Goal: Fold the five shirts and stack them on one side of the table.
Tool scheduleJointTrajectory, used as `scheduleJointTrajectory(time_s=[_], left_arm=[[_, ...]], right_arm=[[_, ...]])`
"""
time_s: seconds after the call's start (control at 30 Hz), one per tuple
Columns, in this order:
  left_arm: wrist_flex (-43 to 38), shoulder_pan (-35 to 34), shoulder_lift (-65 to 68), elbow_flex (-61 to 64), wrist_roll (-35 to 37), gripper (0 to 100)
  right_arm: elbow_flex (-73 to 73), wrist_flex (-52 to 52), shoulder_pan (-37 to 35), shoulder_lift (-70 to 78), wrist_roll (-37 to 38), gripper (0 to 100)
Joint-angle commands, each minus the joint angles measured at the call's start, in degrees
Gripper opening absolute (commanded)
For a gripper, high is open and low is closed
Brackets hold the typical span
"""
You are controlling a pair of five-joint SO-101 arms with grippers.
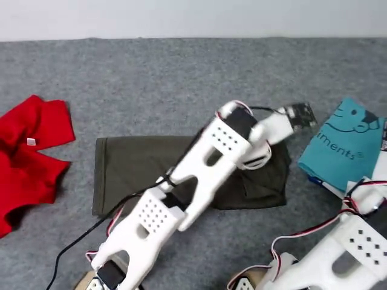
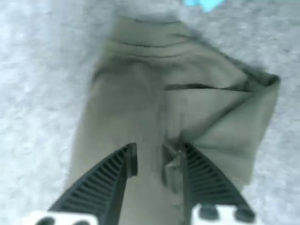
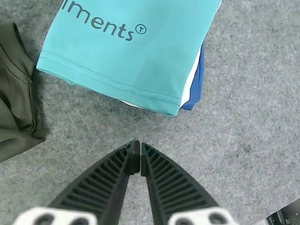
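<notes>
An olive shirt [image 1: 127, 172] lies partly folded in the middle of the grey table, its right end bunched. My left arm [image 1: 211, 151] stretches over it. In the left wrist view my left gripper [image 2: 158, 157] hangs just above the olive shirt [image 2: 187, 108], open by a narrow gap, a ridge of cloth beside one finger. A folded teal shirt [image 1: 344, 145] tops a stack at the right. A crumpled red shirt [image 1: 27, 151] lies at the far left. My right gripper [image 3: 139, 152] is shut on nothing, over bare table beside the teal shirt [image 3: 140, 51].
Under the teal shirt, blue [image 3: 199, 79] and white [image 3: 190, 85] folded layers show at the stack's edge. My right arm [image 1: 357, 241] sits at the near right corner. A black cable [image 1: 78, 241] runs along the left arm's base. Grey carpet-like table [image 1: 181, 78] stretches behind.
</notes>
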Motion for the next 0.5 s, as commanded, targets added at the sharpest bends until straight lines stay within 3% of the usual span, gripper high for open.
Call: scheduleJointTrajectory(time_s=[0.0, 0.27, 0.47], left_arm=[[-3.43, 0.0, 3.25, -1.19, 0.7, 15], [-2.2, -6.95, 9.67, -7.96, 0.35, 15], [1.93, -7.21, 9.05, -14.99, 0.88, 15]], right_arm=[[-0.62, -0.57, 0.31, -1.19, -0.09, 0.9], [-0.62, -0.57, 0.48, -1.19, 0.0, 0.9], [-0.62, -0.57, 0.31, -1.19, 0.0, 0.9]])
